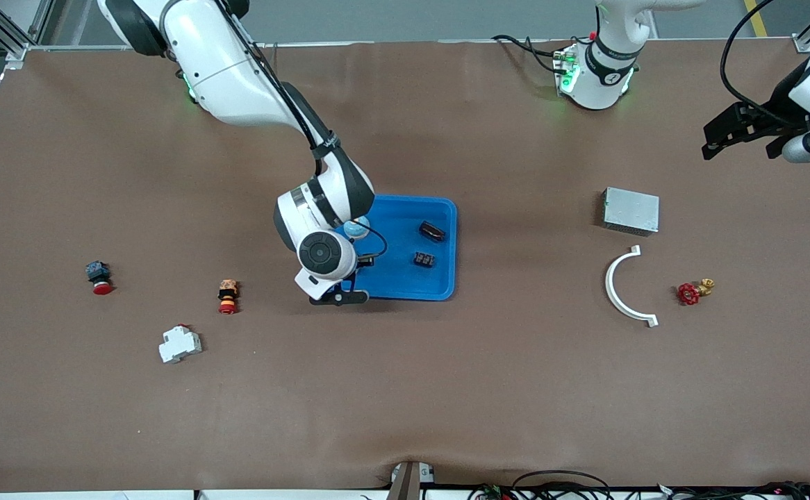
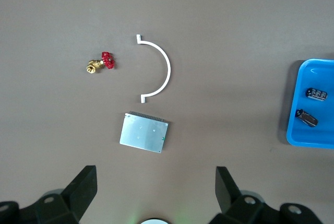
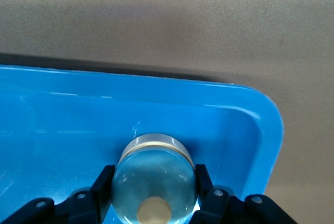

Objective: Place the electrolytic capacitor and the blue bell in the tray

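Observation:
The bright blue tray (image 1: 448,208) lies mid-table. My right gripper (image 1: 353,232) is down in the tray's corner toward the right arm's end, shut on the blue bell (image 1: 357,226). In the right wrist view the black fingers (image 3: 102,187) press both sides of the bell's glossy dome (image 3: 154,174) next to the tray's rim (image 3: 271,125). A dark cylindrical electrolytic capacitor (image 1: 431,230) and a small dark block (image 1: 424,260) lie in the tray. They also show in the left wrist view, the capacitor (image 2: 307,118) beside the block (image 2: 317,93). My left gripper (image 1: 735,135) waits open and empty in the air over the table's left arm's end, with both fingers wide apart (image 2: 156,192).
A grey metal box (image 1: 630,210), a white curved piece (image 1: 651,320) and a red-handled brass valve (image 1: 691,292) lie toward the left arm's end. A red push button (image 1: 98,276), an orange-and-red button (image 1: 228,296) and a white breaker (image 1: 180,344) lie toward the right arm's end.

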You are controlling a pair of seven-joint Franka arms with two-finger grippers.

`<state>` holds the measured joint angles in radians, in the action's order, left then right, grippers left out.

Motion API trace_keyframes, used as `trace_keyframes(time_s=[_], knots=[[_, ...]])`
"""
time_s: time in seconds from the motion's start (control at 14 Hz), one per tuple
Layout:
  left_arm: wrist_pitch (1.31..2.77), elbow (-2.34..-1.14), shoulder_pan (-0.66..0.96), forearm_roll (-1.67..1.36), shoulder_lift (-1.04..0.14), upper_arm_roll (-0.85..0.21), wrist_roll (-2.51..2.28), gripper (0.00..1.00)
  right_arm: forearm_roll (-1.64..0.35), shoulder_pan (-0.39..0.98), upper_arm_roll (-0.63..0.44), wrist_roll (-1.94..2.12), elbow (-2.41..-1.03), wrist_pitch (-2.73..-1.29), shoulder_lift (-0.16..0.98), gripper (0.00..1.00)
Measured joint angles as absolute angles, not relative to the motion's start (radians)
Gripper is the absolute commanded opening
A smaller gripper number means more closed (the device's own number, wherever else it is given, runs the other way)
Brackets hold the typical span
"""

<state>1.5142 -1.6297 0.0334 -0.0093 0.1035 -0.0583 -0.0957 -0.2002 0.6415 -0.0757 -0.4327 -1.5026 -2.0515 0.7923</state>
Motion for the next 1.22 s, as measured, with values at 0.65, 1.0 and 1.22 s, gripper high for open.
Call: trace_keyframes(time_s=[0.65,1.0,1.22], knots=[[1.522,-1.63,0.029,-0.009,0.103,-0.058,-0.096,1.0,-0.2,0.649,-0.079,-0.433,-1.474,-1.829,0.713,1.0],[1.522,-1.629,0.029,-0.009,0.103,-0.058,-0.096,1.0,-0.193,0.628,-0.102,-0.433,-1.46,-1.426,0.412,1.0],[1.53,-1.628,0.029,-0.009,0.103,-0.058,-0.096,1.0,-0.118,0.584,-0.105,-0.416,-1.485,-1.296,0.245,1.0]])
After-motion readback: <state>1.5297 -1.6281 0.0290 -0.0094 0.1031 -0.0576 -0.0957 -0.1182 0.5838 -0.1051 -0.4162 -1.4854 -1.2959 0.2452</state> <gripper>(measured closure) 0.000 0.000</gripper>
